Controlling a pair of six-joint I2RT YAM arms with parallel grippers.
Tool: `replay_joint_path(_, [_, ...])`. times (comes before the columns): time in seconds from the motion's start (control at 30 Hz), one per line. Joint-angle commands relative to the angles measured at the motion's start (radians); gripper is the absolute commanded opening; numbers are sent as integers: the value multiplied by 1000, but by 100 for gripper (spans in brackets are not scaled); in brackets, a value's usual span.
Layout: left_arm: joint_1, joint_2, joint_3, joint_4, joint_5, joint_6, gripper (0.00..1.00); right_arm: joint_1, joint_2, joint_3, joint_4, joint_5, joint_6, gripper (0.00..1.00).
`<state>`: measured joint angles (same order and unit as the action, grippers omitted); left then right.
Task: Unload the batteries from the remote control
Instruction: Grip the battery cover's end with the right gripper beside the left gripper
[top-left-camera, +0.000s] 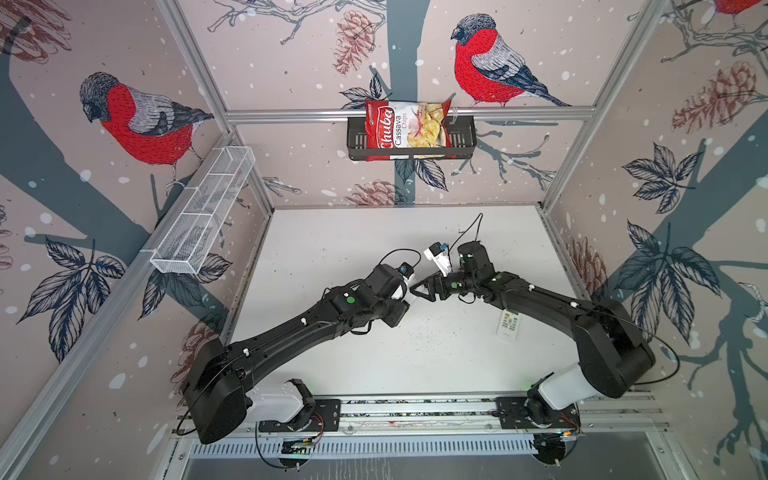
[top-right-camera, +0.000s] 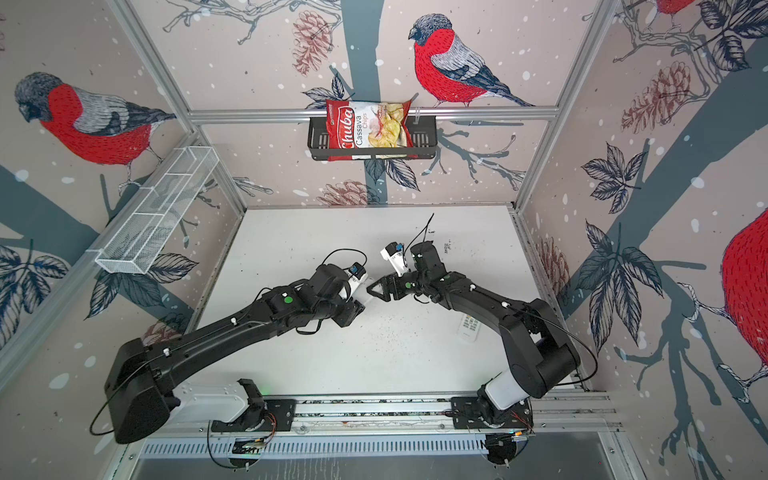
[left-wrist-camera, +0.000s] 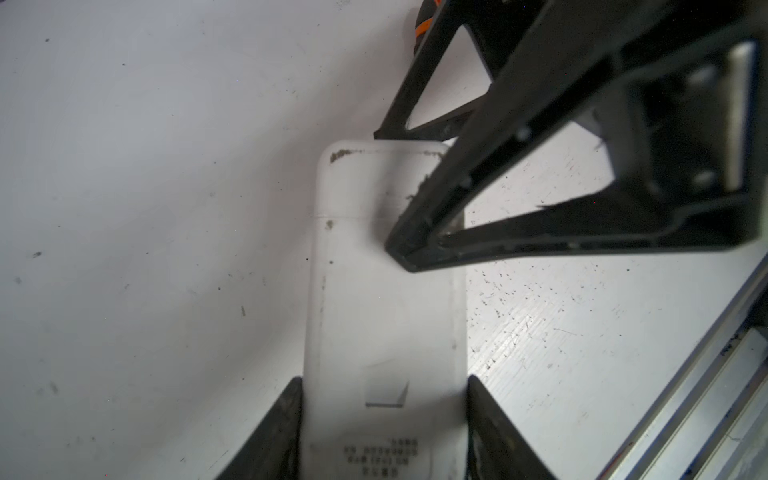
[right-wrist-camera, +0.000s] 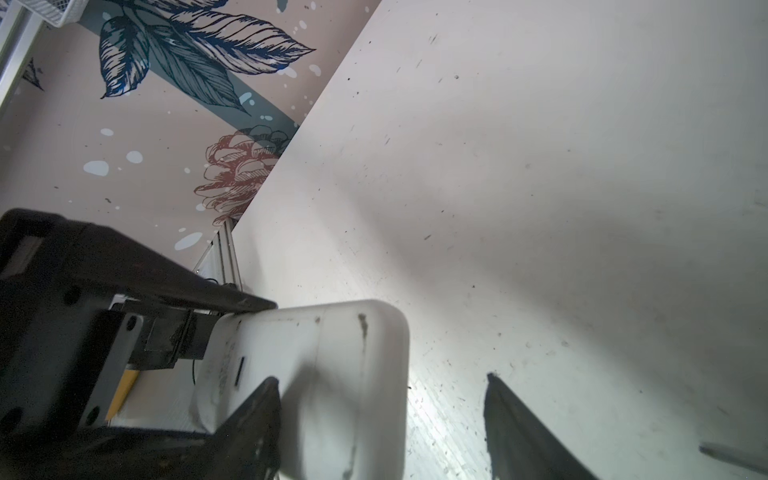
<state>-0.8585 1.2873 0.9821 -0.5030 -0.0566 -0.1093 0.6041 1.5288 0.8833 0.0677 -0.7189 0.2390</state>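
Note:
A white remote control (left-wrist-camera: 382, 299) lies back side up between my left gripper's (left-wrist-camera: 384, 379) fingers, which are shut on its long edges. My right gripper (right-wrist-camera: 380, 380) stands open across the remote's (right-wrist-camera: 332, 357) far end. One of its fingers (left-wrist-camera: 419, 232) rests on the back cover near the seam, and the other is apart from the remote, over the table. In both top views the right gripper (top-left-camera: 415, 289) (top-right-camera: 371, 289) meets the left wrist at mid-table. The left gripper's fingers and the held remote are partly hidden there. The batteries are hidden.
A second white remote (top-left-camera: 508, 325) (top-right-camera: 469, 326) lies button side up on the table under the right arm. An orange-and-black object (left-wrist-camera: 424, 25) peeks in beyond the right gripper. On the walls hang a black basket (top-left-camera: 465, 141) holding a chips bag (top-left-camera: 407, 124) and a white mesh shelf (top-left-camera: 203, 216).

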Motion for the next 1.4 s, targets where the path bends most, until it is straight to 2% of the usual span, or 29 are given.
replay_joint_path(0.0, [-2,-18,10,-33,-9,30,43,24,-9,8,-2,-42,-15,75])
replay_joint_path(0.3, [-9,-16,24,-21,23,55,42,42,9,25,-3,-46,-13,70])
replay_joint_path(0.47, [-17,-16,43,-30,-2,65,42,52,28,38,-15,-52,-20,59])
replay_joint_path(0.6, [-17,-52,-3,12,4,66,42,54,30,38,-14,-47,-21,52])
replay_joint_path(0.9, [-17,-124,-63,44,-21,56,41,54,39,43,-25,6,-18,44])
replay_joint_path(1.17, [-18,-123,-65,44,-29,54,41,46,44,45,-26,18,-11,35])
replay_joint_path(1.23, [-17,-119,-63,43,-35,54,41,46,41,43,-24,9,-11,37])
replay_joint_path(1.3, [-16,-123,-64,44,-38,54,41,49,35,42,-22,-5,-13,53])
replay_joint_path(1.37, [-18,-123,-65,46,-42,54,41,55,32,40,-21,-9,-18,62])
